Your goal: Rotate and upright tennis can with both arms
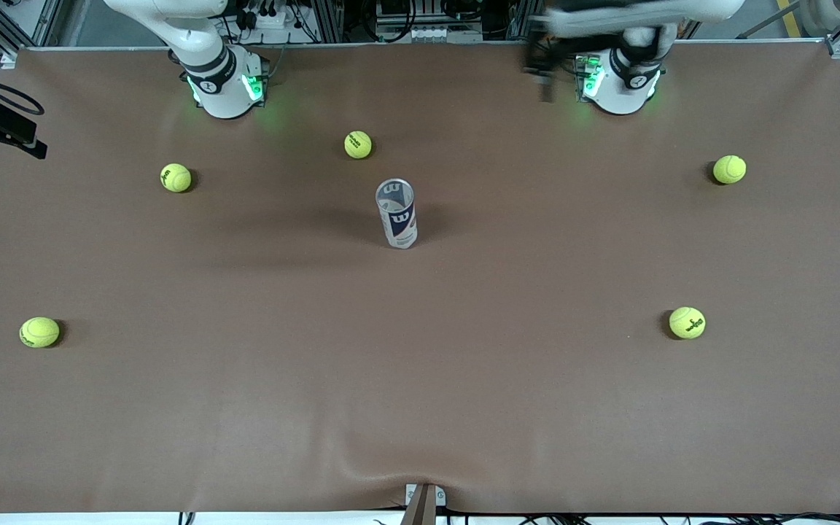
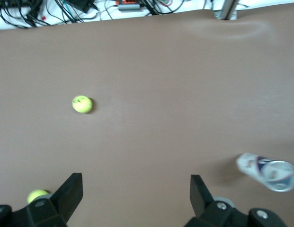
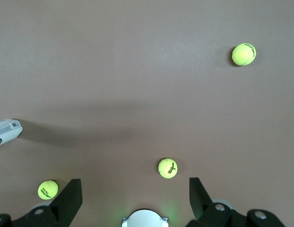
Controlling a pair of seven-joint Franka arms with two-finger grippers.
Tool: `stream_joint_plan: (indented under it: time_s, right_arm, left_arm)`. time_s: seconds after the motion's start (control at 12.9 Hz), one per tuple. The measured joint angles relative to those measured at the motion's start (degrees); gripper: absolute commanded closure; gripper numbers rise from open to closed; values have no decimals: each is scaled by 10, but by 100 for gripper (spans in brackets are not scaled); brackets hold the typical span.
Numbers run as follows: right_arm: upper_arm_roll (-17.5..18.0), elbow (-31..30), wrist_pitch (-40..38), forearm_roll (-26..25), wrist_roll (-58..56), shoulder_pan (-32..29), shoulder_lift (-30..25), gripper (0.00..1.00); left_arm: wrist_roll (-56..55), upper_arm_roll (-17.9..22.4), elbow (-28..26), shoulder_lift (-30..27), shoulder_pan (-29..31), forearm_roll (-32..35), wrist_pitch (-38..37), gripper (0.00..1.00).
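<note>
The tennis can (image 1: 396, 213) stands upright in the middle of the table, with its white and navy label and its open top showing. It also shows at the edge of the left wrist view (image 2: 267, 171) and of the right wrist view (image 3: 7, 131). My left gripper (image 1: 545, 73) is up in the air over its own base, blurred in the front view; in its wrist view it (image 2: 136, 182) is open and empty. My right gripper (image 3: 135, 187) is open and empty at the far left edge of the front view, away from its own base (image 3: 144, 218).
Several yellow-green tennis balls lie around the brown table: one (image 1: 358, 144) farther from the front camera than the can, one (image 1: 176, 177) near the right arm's base, one (image 1: 729, 169) toward the left arm's end, two (image 1: 687, 322) (image 1: 39, 332) nearer the camera.
</note>
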Motion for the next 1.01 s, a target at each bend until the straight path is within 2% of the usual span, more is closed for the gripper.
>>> stream_joint_plan:
  time_s: [0.23, 0.54, 0.77, 1.01]
  right_arm:
    - [0, 0, 0, 0, 0, 0, 0, 0]
    - [-1, 0, 0, 0, 0, 0, 0, 0]
    - [-1, 0, 0, 0, 0, 0, 0, 0]
    - [-1, 0, 0, 0, 0, 0, 0, 0]
  left_arm:
    - [157, 3, -3, -4, 135, -48, 3, 0]
    - [332, 5, -35, 3, 282, -98, 70, 0]
    - [354, 4, -93, 7, 325, -135, 98, 0]
    - [354, 3, -152, 6, 336, -139, 128, 0]
